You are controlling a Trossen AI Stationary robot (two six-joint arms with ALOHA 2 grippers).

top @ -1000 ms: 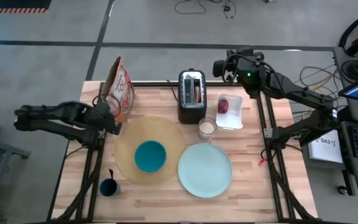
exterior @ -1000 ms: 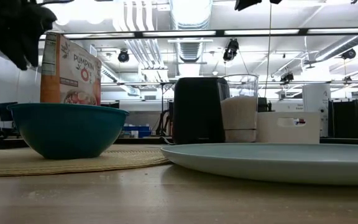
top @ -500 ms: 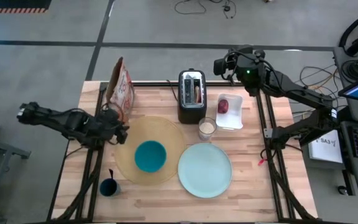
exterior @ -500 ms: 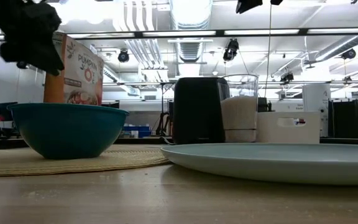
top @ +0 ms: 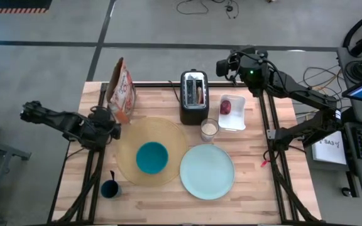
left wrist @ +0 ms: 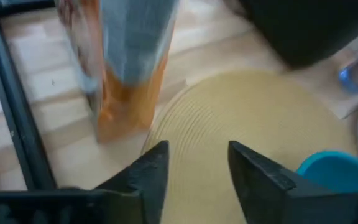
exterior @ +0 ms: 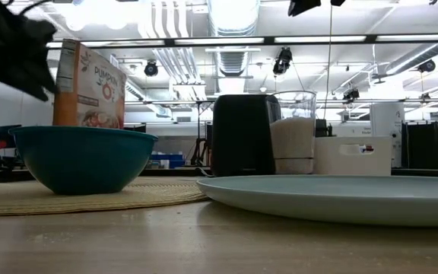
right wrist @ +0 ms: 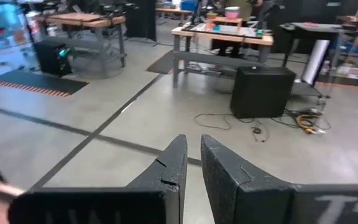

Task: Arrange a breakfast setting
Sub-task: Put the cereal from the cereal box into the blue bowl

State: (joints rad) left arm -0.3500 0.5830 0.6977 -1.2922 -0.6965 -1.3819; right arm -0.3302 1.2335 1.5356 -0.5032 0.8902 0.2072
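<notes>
A teal bowl [top: 151, 157] sits on the round tan placemat [top: 131, 164], with the pale-blue plate [top: 207, 171] to its right. The dark blue cup [top: 110, 189], the black spoon [top: 112, 176] standing in it, is near the front left corner. Bread [top: 199, 94] sticks out of the black toaster [top: 193, 97]. The dark red fruit [top: 225, 107] lies in a white tray. My left gripper [top: 113, 129] [left wrist: 194, 168] hovers open over the placemat's left edge [left wrist: 247, 118], just in front of the cereal box [top: 121, 91]. My right gripper [top: 222, 67] [right wrist: 193, 162] is shut, raised beyond the far edge.
A glass of milk [top: 209, 129] stands between the toaster and the plate. The cereal box [exterior: 90, 84] stands upright at the back left. Bare wood lies along the table's near edge and right side.
My left gripper has turned but barely moved from its place by the cereal box. The arm behind it has swung round. The right arm has kept still.
</notes>
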